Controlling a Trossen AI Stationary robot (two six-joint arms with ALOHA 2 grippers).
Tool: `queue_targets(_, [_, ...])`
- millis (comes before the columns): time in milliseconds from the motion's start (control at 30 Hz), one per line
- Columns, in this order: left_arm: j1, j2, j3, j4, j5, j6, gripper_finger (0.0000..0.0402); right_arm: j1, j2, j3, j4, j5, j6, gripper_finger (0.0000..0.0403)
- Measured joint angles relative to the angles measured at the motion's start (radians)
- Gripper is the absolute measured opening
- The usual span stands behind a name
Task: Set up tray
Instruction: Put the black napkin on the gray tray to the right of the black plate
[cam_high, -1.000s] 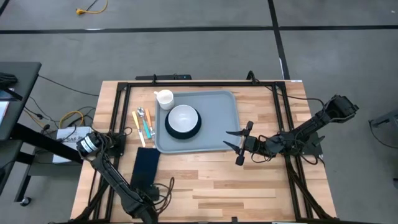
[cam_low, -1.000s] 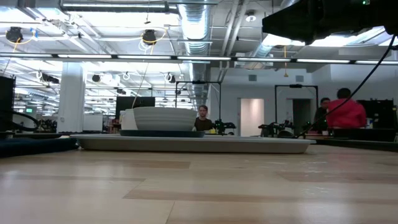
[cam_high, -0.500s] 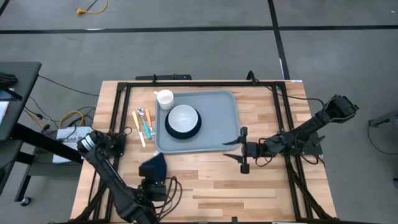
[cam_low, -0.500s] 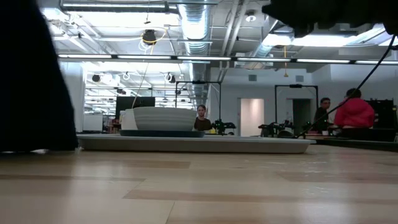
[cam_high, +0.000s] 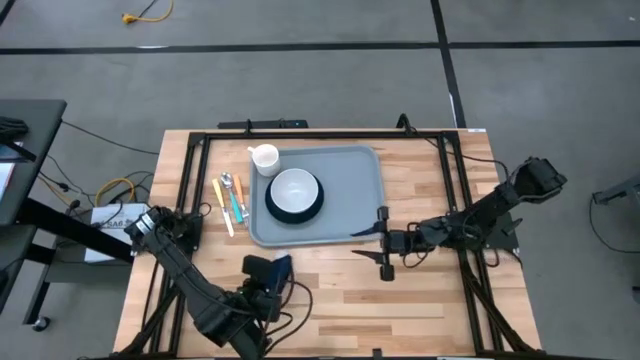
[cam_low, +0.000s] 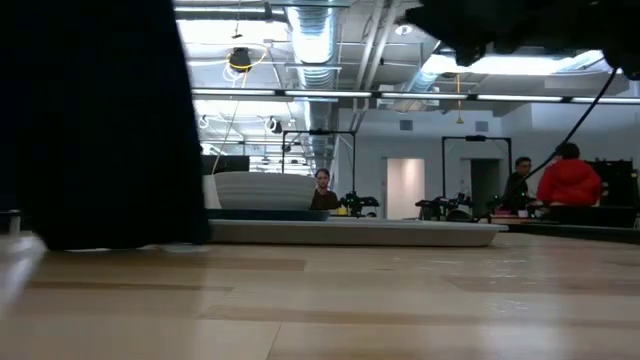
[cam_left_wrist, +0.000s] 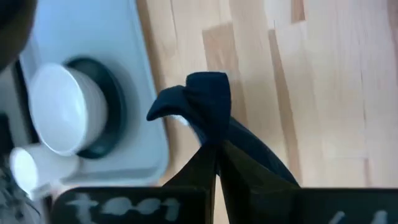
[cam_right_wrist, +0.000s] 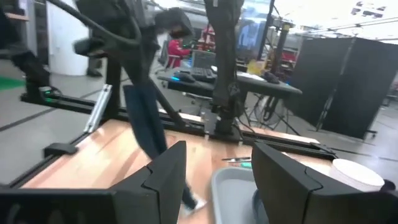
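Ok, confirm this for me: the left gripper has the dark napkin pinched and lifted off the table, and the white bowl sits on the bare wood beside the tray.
One part is wrong. The white bowl is not on bare wood: it sits on the dark plate, which lies on the tray, as the high view shows. The rest holds: the left gripper is shut on the dark napkin, held above the table.

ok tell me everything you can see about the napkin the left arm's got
The napkin is dark navy cloth, pinched shut in the left gripper and lifted off the wooden table. It hangs crumpled and folded over, near the table's front edge, just in front of the grey-blue tray. Only the fingers touch it.
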Motion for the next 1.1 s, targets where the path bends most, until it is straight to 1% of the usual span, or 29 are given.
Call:
queue_targets(167, [0.031, 0.000, 0.063, 0.000, -0.055, 0.161, 0.0000, -0.044, 0.110, 0.085, 0.008, -0.003, -0.002, 0.0176])
queue_targets(333, [0.075, -0.001, 0.114, 0.001, -0.095, 0.255, 0.0000, -0.070, 0.208, 0.181, 0.012, -0.003, -0.047, 0.0172])
queue_targets(533, [0.120, -0.001, 0.127, 0.000, -0.078, 0.325, 0.0000, -0.062, 0.310, 0.279, 0.013, -0.003, -0.080, 0.0166])
queue_targets(633, [0.139, -0.001, 0.127, 0.000, -0.063, 0.351, 0.0000, -0.045, 0.334, 0.307, 0.006, -0.009, -0.105, 0.0165])
queue_targets(733, [0.156, -0.001, 0.127, 0.000, -0.062, 0.367, 0.0000, -0.024, 0.338, 0.315, -0.007, -0.052, -0.131, 0.0170])
queue_targets(867, [0.183, -0.001, 0.127, 0.000, -0.081, 0.370, 0.0000, -0.007, 0.336, 0.329, -0.011, -0.125, -0.124, 0.0185])
queue_targets(1000, [0.214, -0.001, 0.127, 0.000, -0.093, 0.366, 0.0000, 0.003, 0.336, 0.349, -0.019, -0.122, -0.123, 0.0204])
queue_targets(1100, [0.238, -0.001, 0.127, 0.000, -0.096, 0.355, 0.0000, 0.003, 0.337, 0.354, -0.038, -0.078, -0.120, 0.0220])
